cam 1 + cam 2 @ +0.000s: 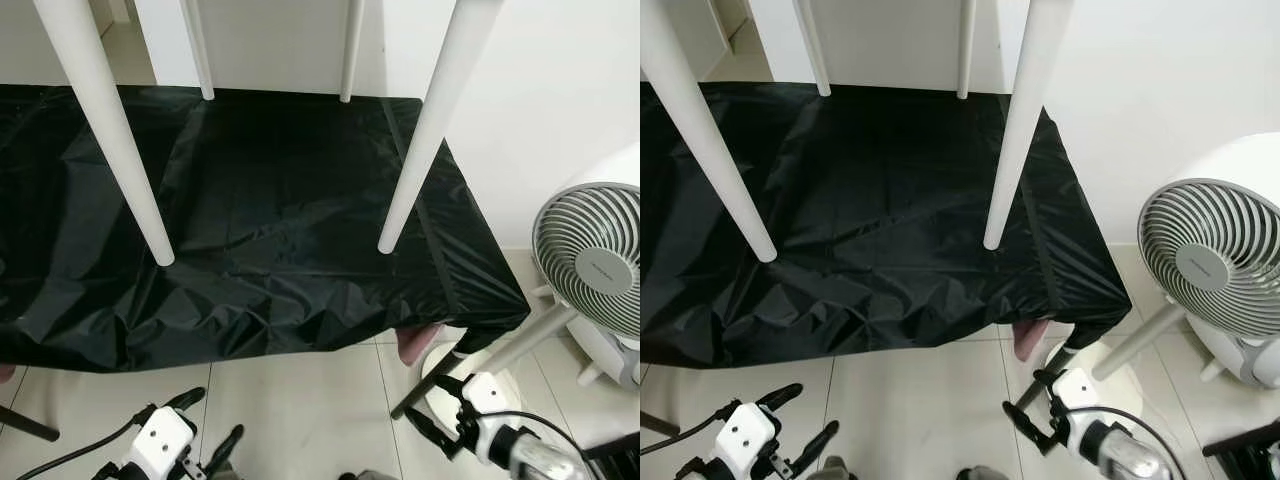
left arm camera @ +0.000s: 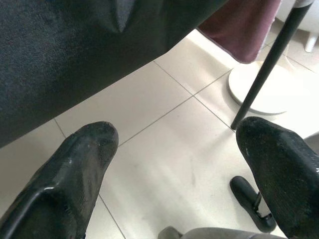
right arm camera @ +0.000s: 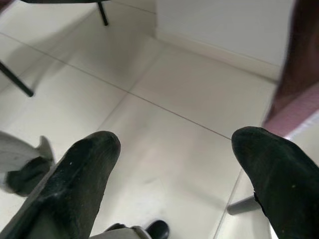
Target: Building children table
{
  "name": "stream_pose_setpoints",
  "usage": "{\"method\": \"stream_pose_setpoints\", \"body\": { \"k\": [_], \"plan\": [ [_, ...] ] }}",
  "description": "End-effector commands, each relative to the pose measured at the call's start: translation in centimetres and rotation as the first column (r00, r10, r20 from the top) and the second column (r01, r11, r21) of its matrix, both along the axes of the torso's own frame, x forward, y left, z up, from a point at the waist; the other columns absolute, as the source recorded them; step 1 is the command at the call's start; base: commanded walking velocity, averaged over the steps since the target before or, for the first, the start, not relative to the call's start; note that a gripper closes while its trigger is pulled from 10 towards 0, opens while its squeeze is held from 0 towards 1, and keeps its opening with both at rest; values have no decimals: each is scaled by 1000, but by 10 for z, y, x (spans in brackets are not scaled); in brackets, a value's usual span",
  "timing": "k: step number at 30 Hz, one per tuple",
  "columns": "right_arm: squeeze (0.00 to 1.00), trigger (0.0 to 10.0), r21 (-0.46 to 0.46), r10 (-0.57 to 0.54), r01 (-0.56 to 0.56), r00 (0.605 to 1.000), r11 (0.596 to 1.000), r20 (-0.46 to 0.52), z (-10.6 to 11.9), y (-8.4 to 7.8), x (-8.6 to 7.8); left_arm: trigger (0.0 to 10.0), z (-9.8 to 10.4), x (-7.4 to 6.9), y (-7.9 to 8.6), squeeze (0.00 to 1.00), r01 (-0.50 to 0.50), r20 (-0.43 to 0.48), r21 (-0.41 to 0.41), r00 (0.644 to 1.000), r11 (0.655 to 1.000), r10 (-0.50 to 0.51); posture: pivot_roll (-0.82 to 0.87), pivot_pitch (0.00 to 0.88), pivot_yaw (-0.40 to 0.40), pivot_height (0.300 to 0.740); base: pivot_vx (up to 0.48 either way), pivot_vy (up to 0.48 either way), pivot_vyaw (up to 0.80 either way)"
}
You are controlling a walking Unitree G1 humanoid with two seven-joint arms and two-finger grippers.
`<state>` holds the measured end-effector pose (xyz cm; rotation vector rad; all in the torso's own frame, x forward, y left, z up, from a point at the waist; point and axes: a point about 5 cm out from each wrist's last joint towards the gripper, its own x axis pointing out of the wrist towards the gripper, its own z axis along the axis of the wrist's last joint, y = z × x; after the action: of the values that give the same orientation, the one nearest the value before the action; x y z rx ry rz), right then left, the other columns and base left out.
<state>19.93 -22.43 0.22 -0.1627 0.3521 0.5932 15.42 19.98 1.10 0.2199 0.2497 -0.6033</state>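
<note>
In the left eye view, a white children's table (image 1: pixel 110 130) is seen upright on a black sheet (image 1: pixel 260 230), its four tapered legs pointing down. The sheet is draped over a raised surface by a white wall (image 1: pixel 540 100). The left gripper (image 1: pixel 205 430) and right gripper (image 1: pixel 430 410) are held low over the pale tiled floor (image 1: pixel 300 400), fingers spread. A white fan (image 1: pixel 590 260) stands to the right.

In the left wrist view, the fingers (image 2: pixel 75 169) are parted above tiles, beneath the sheet's edge.

In the right wrist view, the fingers (image 3: pixel 75 174) are likewise parted over tiles.
</note>
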Motion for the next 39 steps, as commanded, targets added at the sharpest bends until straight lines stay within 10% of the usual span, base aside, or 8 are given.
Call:
{"method": "stream_pose_setpoints", "body": {
  "k": [1, 4, 11, 25, 34, 39],
  "plan": [
    [0, 10000, 0, -72, 72, 997, 997, -21, -6, -4, 0, 10000, -12, -2, 8, 0, -92, -40, 21, 995, 996, 93, 85, 89, 7, 740, 0, 0, 0],
    [0, 10000, -16, -323, 324, 938, 946, -122, -35, -2, 2, 10000, -52, 2, 16, 0, -366, -210, 39, 907, 930, 365, 93, 96, 13, 740, 0, 0, 0],
    [0, 10000, -59, -450, 448, 872, 892, -194, -52, 6, -1, 10000, -72, 4, 30, 0, -552, -308, 95, 775, 829, 551, 103, 100, 9, 740, 0, 0, 0],
    [0, 10000, -138, -518, 500, 824, 855, -230, -61, 9, 0, 10000, -79, 11, 38, 0, -609, -354, 152, 702, 778, 619, 86, 93, 26, 740, 0, 0, 0],
    [0, 10000, -261, -602, 543, 715, 798, -354, -82, 5, -30, 10000, -91, 1, 38, 0, -600, -380, 327, 623, 730, 683, 101, 73, 27, 740, 0, 0, 0],
    [0, 10000, -292, -597, 520, 707, 802, -379, -87, 8, -38, 10000, -93, 0, 32, 0, -564, -383, 358, 638, 744, 668, 103, 77, 41, 740, 0, 0, 0]
  ]
}}
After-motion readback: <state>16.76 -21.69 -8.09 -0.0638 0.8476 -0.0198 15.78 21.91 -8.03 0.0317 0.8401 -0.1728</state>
